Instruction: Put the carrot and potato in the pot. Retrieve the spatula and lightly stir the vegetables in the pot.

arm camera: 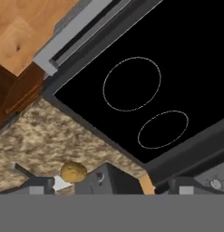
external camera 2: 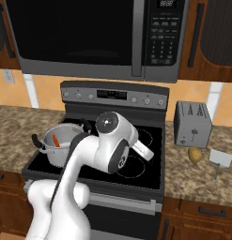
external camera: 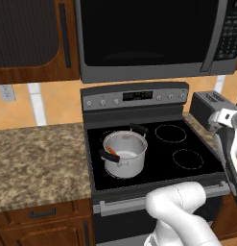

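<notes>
Right base view shows the pot [external camera 2: 61, 143] standing on the front-left burner of the stove [external camera 2: 136, 176], with the carrot [external camera 2: 55, 140] already leaning inside it. The potato [external camera 2: 195, 154] lies on the granite surface [external camera 2: 202, 180] to the right of the stove, just in front of the toaster [external camera 2: 192, 123] and beside the spatula [external camera 2: 220, 159]. In the hand view the potato [arm camera: 73, 171] is seen low in the picture, close to the finger tips, with the toaster [arm camera: 114, 179] right next to it. The jaws are spread to their widest and nothing is held between them.

Several risks can be judged from this layout. The potato is smooth and rounded, so an off-centre closing could squeeze it sideways and send it rolling across the surface. Because toaster and spatula sit so near, either could be struck during the descent, and the spatula, needed later, might be knocked out of easy reach. On the carry across the stove, a low path could clip the pot's rim or a black handle and shift it.
</notes>
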Motion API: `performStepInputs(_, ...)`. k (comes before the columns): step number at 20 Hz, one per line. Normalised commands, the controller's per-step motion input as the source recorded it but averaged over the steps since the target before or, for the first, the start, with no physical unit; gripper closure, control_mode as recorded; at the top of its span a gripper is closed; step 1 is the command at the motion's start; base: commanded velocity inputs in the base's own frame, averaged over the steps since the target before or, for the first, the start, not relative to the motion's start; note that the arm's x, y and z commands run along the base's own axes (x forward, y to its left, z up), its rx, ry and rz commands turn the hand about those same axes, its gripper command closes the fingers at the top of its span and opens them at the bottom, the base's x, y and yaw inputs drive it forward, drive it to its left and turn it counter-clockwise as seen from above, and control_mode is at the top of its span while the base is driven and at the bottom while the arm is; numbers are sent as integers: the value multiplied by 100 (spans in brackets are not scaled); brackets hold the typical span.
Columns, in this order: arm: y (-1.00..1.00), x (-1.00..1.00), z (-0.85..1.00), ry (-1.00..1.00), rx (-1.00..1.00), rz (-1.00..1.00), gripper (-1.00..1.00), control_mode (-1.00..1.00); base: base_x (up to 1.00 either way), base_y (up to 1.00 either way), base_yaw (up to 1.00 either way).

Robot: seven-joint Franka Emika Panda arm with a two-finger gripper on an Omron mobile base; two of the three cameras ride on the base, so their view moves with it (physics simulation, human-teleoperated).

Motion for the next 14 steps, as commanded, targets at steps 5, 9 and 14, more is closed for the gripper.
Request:
performStepInputs(5,-100,12,-5,6,-8,16,-100,-100,0,0,0)
performStepInputs(9,-100,39,-18,29,-9,6,-100,-100,0,0,0)
performStepInputs(14,-91,72,-61,32,0,6,-100,-100,0,0,0)
